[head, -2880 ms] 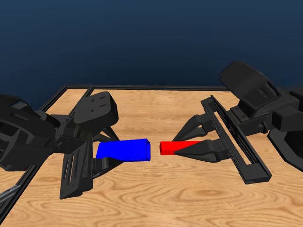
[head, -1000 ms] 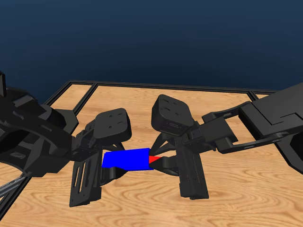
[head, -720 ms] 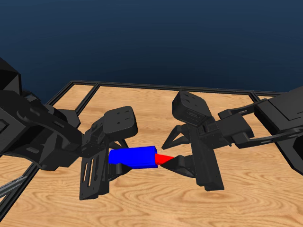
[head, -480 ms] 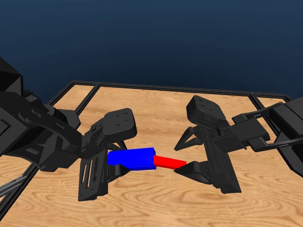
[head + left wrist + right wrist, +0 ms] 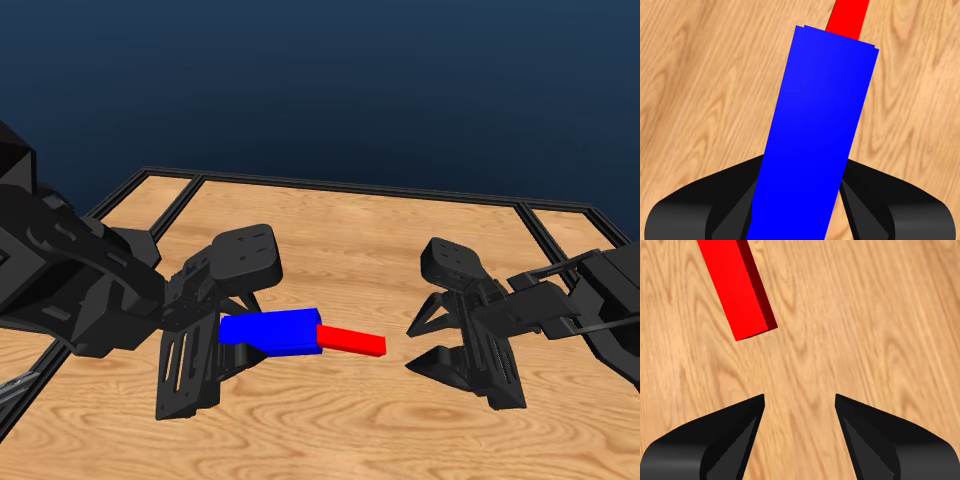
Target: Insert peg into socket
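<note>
- The wooden table (image 5: pixel 330 430) lies under both my arms, and neither block rests on it: both hang in the air above the boards.
- My left gripper (image 5: pixel 240 350) is clamped on the socket (image 5: pixel 270 332), holding the blue block by the end away from its opening; in the left wrist view the jaws hug it on both sides.
- My right gripper (image 5: pixel 428 343) stands with its jaws spread and nothing between them, near the peg's free end but apart from it; in the right wrist view only bare wood shows between the jaws.
- The peg (image 5: pixel 351 341) sticks out of the socket's open end, one end inside and a good part of the red bar in plain sight. I judge the insertion begun but perhaps not seated to full depth.
- Risk: nothing but the socket carries the peg. If my left wrist tips the opening downward or jolts, the bar could slide out and drop to the table.
- Risk: if my right claw goes in to push the bar deeper and meets it off-centre, it could lever the peg askew or twist the socket in my left grip.
- Hidden: how deep the peg reaches inside the blue block cannot be seen from any view, and the left wrist view cuts off the peg's free end.
</note>
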You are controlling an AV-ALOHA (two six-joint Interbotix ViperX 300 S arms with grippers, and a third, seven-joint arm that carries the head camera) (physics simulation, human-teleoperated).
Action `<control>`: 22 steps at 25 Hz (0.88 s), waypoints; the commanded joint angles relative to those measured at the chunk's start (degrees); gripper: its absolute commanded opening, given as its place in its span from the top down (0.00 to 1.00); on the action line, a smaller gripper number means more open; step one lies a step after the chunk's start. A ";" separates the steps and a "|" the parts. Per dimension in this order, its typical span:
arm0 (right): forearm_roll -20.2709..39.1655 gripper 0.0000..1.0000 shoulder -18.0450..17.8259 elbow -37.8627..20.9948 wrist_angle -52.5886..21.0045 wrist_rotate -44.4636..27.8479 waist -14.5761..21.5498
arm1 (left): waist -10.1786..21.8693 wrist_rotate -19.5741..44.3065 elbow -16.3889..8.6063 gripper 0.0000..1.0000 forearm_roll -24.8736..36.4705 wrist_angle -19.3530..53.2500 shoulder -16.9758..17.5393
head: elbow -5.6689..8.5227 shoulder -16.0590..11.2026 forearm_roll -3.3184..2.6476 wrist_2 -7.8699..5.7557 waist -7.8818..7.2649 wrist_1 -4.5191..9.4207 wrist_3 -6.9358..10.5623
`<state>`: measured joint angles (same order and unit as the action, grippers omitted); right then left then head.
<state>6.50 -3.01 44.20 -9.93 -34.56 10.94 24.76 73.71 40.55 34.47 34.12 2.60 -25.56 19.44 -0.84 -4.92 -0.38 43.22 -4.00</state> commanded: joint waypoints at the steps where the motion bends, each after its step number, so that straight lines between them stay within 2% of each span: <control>1: -0.51 1.00 -1.00 0.16 3.57 -0.83 1.16 | 0.08 -0.08 -0.37 1.00 0.64 0.27 0.92 | 0.96 0.88 -0.07 -0.21 0.20 -0.55 0.41; 2: -0.87 1.00 -1.47 -0.74 4.33 -0.65 0.94 | 0.25 -0.29 -1.15 1.00 1.06 -0.13 2.10 | 0.95 0.89 -0.09 -0.23 0.24 -0.51 0.43; 4: -0.76 1.00 -2.61 -1.56 5.02 0.32 1.05 | 0.18 0.12 -0.47 1.00 0.79 0.18 1.05 | 0.95 0.93 -0.10 -0.22 0.31 -0.45 0.42; 7: -0.30 1.00 -3.39 -4.22 5.58 2.40 0.73 | 1.14 0.73 -0.76 1.00 0.76 0.41 1.31 | 0.95 0.88 -0.11 -0.05 0.49 -0.38 0.42; 9: 0.46 1.00 -3.22 -6.10 5.26 2.47 0.43 | 0.70 1.49 -0.96 1.00 0.70 -0.18 1.97 | 0.95 0.88 -0.14 0.03 0.69 -0.30 0.63; 14: 0.22 1.00 -5.25 -11.59 6.02 7.31 -0.34 | 1.23 2.15 -0.06 1.00 0.74 0.85 0.69 | 1.04 0.75 -0.05 0.46 0.69 -0.03 0.52; 15: 0.71 1.00 -5.84 -13.02 6.09 7.42 -0.44 | 1.30 2.33 -0.94 1.00 0.76 0.70 1.32 | 1.04 0.73 -0.01 0.54 0.63 -0.06 0.41; 16: 0.40 1.00 -5.87 -13.87 6.28 8.32 -0.56 | 0.52 2.40 -0.62 1.00 0.54 0.95 1.16 | 1.06 0.68 0.04 0.63 0.55 -0.03 0.33; 18: -0.24 1.00 -6.81 -15.20 6.84 9.80 -0.63 | 1.42 2.51 -1.06 1.00 0.71 0.81 0.82 | 1.09 0.64 0.10 0.70 0.41 0.01 0.16; 19: -0.71 1.00 -7.21 -16.20 7.53 10.78 -0.50 | 1.37 2.59 -0.35 1.00 0.70 0.81 0.39 | 1.08 0.63 0.13 0.75 0.34 0.03 0.09; 22: -1.51 1.00 -9.15 -18.59 7.92 12.74 -0.70 | 0.77 3.24 -0.60 1.00 0.97 -0.15 -0.09 | 1.09 0.61 0.16 0.82 0.30 0.07 -0.05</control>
<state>5.43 -12.25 28.17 -4.04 -23.68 10.42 25.88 76.64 41.05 35.08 34.88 2.20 -25.51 19.47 -0.73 -4.24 -0.01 43.81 -3.90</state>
